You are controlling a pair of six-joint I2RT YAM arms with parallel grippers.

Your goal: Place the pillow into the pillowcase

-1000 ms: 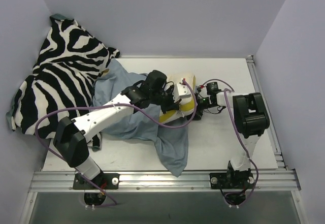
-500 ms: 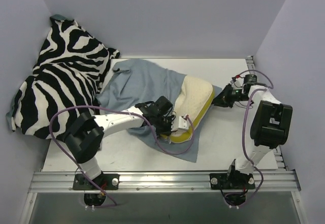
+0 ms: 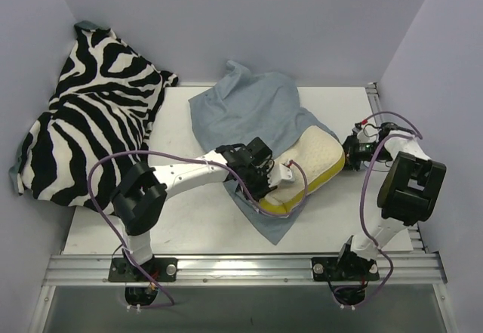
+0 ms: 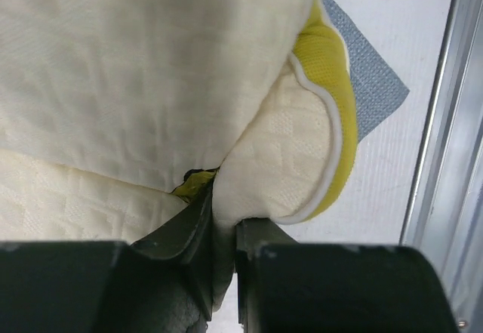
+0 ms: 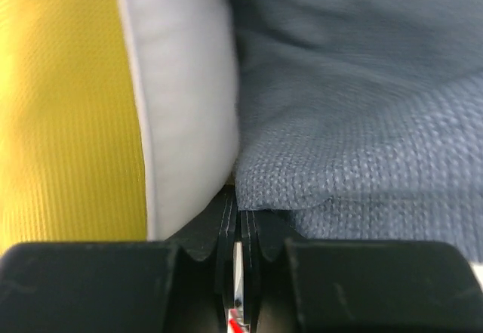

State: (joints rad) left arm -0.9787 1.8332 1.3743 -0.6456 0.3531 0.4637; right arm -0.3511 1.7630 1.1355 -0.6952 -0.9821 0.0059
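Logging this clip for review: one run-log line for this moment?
left hand: shut on pillow | right hand: shut on pillowcase | pillow: lying on pillowcase, mostly exposed

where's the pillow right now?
Top view, centre-right of the table: pillow lies on the pillowcase, between the left gripper pinching its near end and the right gripper at its right end.

The left arm (image 3: 181,174) reaches low and rightward from its raised elbow, its gripper (image 4: 223,212) with fingers pinched on a fold of the pillow (image 4: 136,69), while the right arm (image 3: 407,186) folds up tight, its gripper (image 5: 240,216) pointing left with fingers pressed together on the pillowcase (image 5: 362,121) edge.
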